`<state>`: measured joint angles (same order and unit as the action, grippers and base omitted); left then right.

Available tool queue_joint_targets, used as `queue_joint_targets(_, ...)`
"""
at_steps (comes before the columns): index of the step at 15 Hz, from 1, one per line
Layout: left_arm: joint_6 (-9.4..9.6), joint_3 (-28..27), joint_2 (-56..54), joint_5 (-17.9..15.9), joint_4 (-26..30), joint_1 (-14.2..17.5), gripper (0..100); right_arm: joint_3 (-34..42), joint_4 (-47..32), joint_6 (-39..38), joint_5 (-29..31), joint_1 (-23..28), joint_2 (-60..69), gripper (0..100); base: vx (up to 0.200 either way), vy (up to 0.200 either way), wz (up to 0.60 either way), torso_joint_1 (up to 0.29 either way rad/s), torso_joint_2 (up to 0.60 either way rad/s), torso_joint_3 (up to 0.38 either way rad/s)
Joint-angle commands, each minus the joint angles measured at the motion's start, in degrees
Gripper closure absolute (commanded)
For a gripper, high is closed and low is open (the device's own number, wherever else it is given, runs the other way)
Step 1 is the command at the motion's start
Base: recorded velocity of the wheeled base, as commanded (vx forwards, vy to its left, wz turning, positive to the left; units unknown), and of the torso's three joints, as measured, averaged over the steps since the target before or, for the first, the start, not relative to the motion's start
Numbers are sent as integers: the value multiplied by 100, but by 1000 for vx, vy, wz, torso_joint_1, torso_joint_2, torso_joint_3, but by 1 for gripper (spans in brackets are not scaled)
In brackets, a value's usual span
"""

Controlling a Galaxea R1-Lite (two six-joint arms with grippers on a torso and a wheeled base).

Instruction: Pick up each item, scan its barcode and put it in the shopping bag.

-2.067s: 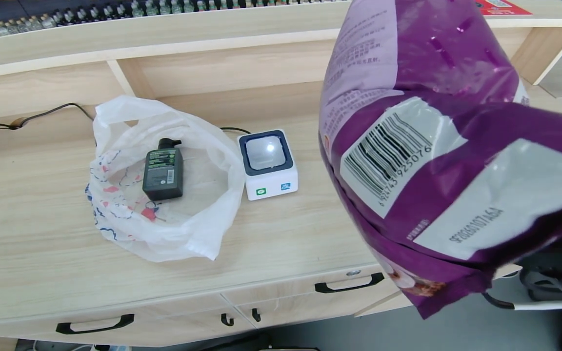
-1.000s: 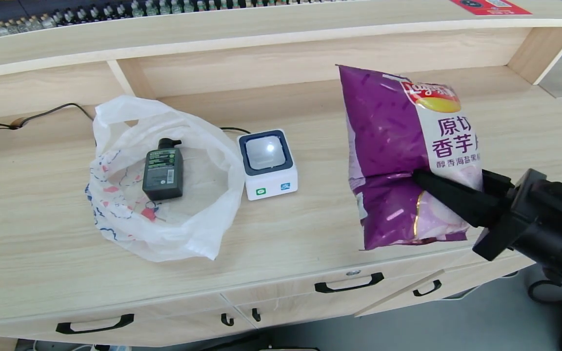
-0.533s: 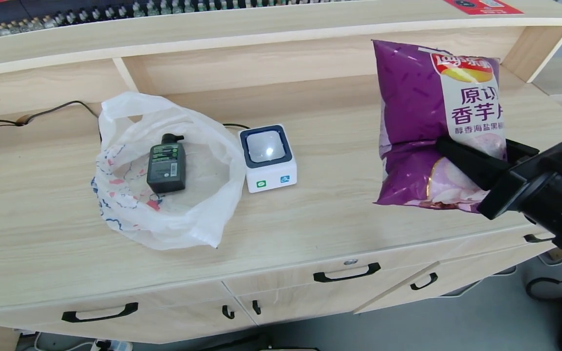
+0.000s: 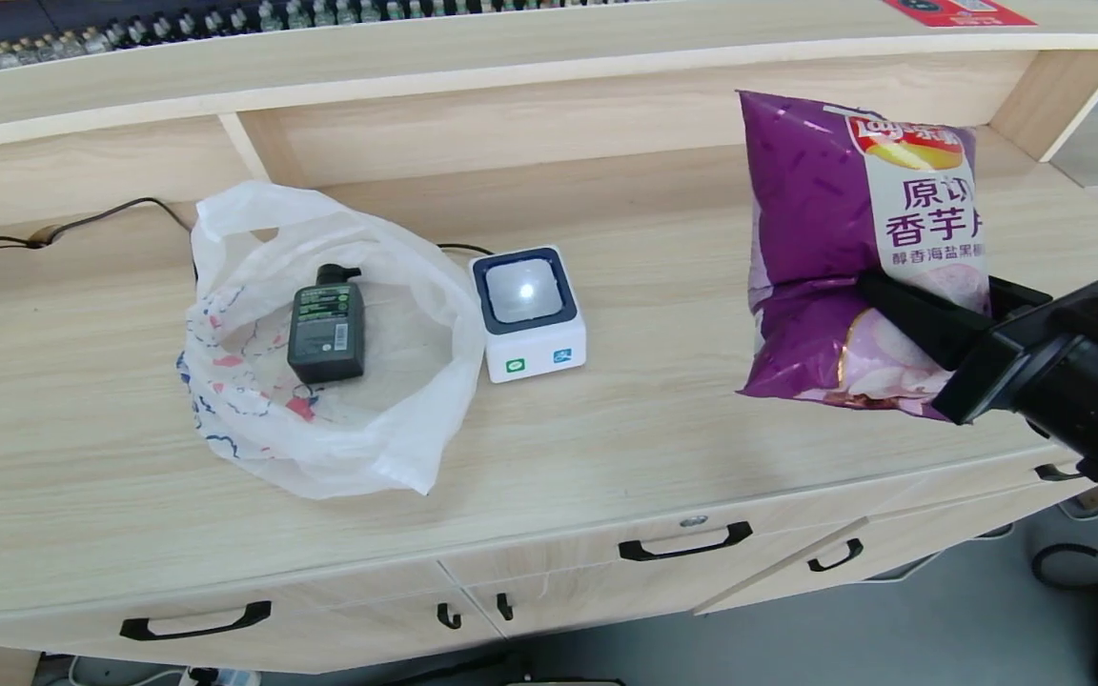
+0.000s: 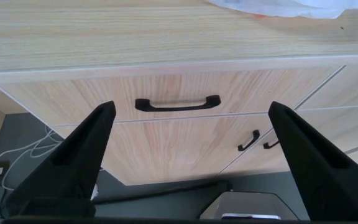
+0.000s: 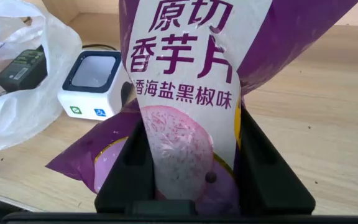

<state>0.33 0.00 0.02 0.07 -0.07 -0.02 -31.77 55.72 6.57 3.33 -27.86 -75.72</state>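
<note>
I am holding the purple chip bag (image 4: pixel 816 219) in my right pincer (image 4: pixel 930 291). The pincer is squeezed shut on the lower part of the bag. The bag stands up tall in the air over the right side of the table (image 4: pixel 606 429), well apart from the white scanner (image 4: pixel 530 314). My left pincer (image 5: pixel 191 109) is wide and holds nothing. It hangs low in front of a drawer handle (image 5: pixel 178 104).

The shopping bag (image 4: pixel 225 248) lies open on the left, just beside the scanner. A dark bottle (image 4: pixel 325 324) is lying in it already.

Here is what I worry about. The side of the chip bag I can see has no barcode, so I think the stripes are on the back. If I bring the bag over the scanner the wrong way round, it will not beep. I will have to turn it so the back looks down at the glass.

The chip bag is puffy and slick. If I turn my wrist fast, it may slide out of the pincer. If I squeeze harder, it may pop or crush the chips.

The scanner is small and light-looking. If I come in too low, the bag may bump it and push it away.

The shopping bag is thin and floppy. The chip bag is big, so it may catch the rim, fold the mouth shut, and land on the table instead.
</note>
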Motion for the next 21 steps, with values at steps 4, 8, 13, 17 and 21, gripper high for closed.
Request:
queue_joint_targets(4, 11, 0, -2, 1, -1, -6, 0, -128, -9, -218, -43, 202, -75, 100, 0, 0, 600, 6, 1, 2)
queue_joint_targets(8, 11, 0, -2, 1, -1, -6, 0, -163, -9, -235, -157, 421, -92, 100, 0, 0, 600, 2, 4, -2)
queue_joint_targets(13, 20, 0, -2, 1, -19, -6, 0, -901, -62, 582, -614, 1195, -497, 100, 0, 0, 120, 0, 0, 0)
queue_joint_targets(17, 37, 0, -2, 1, -37, -6, 0, -1147, -79, 1540, -887, 1388, -567, 100, 0, 0, 0, 0, 0, 0)
queue_joint_targets(21, 37, 0, -2, 1, -37, -6, 0, -717, -79, 2261, -1168, 1423, -479, 100, 0, 0, 0, 0, 0, 0)
